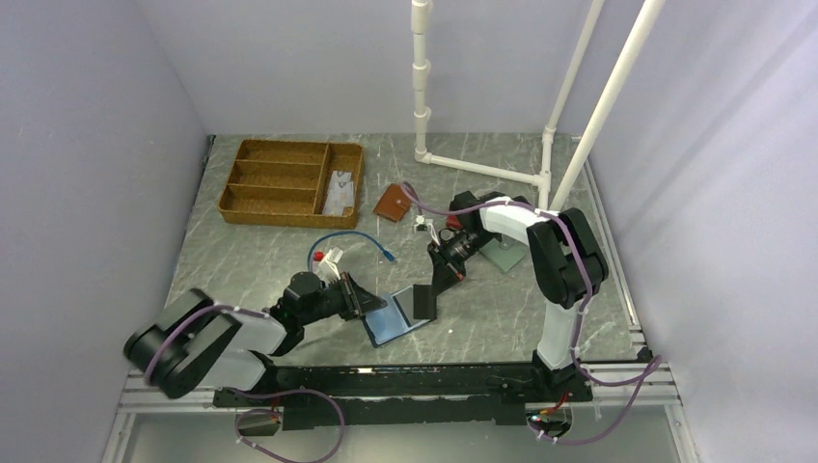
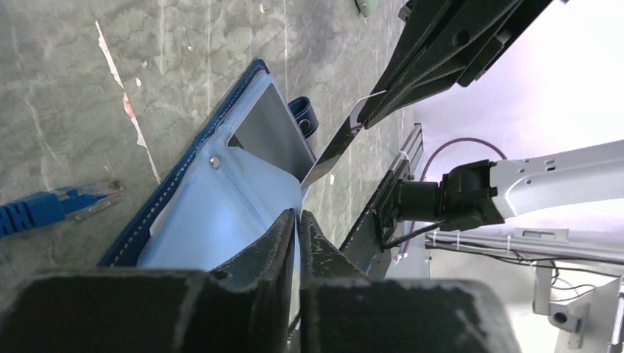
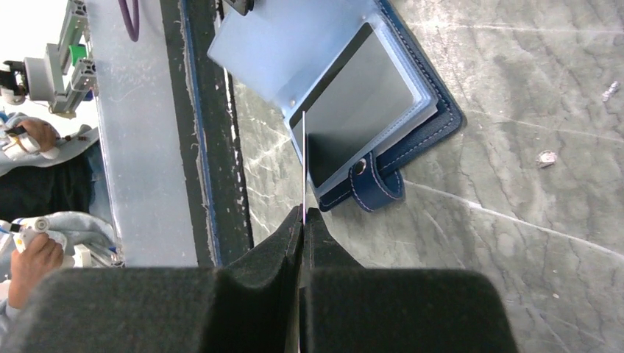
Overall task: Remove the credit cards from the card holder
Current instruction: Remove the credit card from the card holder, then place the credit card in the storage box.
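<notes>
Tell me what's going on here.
Two robot arms are emptying a navy card holder that lies open on the table near their bases. The left gripper is shut on its pale blue inner sleeve, steadying it. The right gripper is shut on a dark card, held on edge with its lower corner at the holder's pocket; whether it is fully out is unclear. Pale pieces, possibly cards, lie in the basket at the back left.
</notes>
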